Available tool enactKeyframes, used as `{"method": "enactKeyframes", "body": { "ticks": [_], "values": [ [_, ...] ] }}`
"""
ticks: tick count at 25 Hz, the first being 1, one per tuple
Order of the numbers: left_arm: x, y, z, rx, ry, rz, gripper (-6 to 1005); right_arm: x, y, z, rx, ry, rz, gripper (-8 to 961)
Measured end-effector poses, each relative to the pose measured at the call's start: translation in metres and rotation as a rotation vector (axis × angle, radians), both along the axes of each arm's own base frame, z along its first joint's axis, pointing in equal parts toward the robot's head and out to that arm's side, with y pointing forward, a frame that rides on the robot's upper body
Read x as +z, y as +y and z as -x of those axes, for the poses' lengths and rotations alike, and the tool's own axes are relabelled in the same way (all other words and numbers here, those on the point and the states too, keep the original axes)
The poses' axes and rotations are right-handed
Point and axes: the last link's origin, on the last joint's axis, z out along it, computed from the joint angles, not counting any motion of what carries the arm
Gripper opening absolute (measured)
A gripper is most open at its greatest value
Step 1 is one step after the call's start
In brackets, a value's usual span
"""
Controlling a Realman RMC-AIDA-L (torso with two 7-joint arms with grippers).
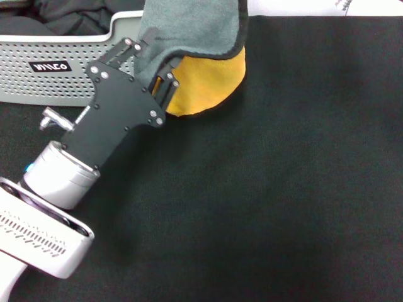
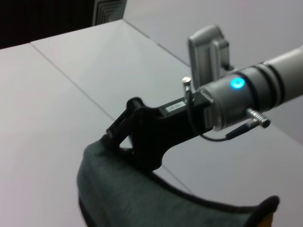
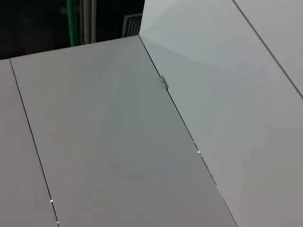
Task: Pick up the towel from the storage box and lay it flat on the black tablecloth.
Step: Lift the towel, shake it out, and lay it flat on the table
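Note:
The towel point(image 1: 204, 72) hangs above the black tablecloth point(image 1: 283, 189), just right of the storage box point(image 1: 82, 82). Its grey face is outward and its yellow-orange face shows underneath. Its upper part runs out of the top of the head view. My left gripper point(image 1: 165, 82) reaches in from the lower left and is closing on the towel's left edge. In the left wrist view the towel point(image 2: 142, 198) shows as a grey fold with black trim. My left gripper comes in from the side on its silver wrist and is closing on that fold.
A dark black cloth heap point(image 1: 69, 16) lies in the grey box at the back left. A white surface point(image 1: 327, 7) borders the tablecloth at the far edge. The right wrist view shows only pale panels overhead.

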Motion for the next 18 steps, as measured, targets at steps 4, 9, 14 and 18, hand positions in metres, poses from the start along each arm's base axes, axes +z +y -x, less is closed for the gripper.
{"method": "enactKeyframes", "body": {
  "ticks": [4,9,14,18],
  "values": [
    [-0.004,-0.003,-0.003,-0.033,-0.012,0.070,266,-0.002,0.000,-0.002,-0.004,-0.008,-0.002,5],
    [-0.004,-0.001,-0.002,-0.032,-0.051,0.159,211,-0.004,0.001,-0.006,-0.016,-0.018,-0.008,4],
    [-0.004,0.000,-0.001,-0.010,-0.099,0.216,68,-0.007,0.001,-0.008,-0.017,-0.034,-0.018,4],
    [0.009,0.007,0.004,0.034,-0.266,0.350,58,-0.013,-0.003,-0.014,-0.012,-0.070,-0.025,5]
  ]
}}
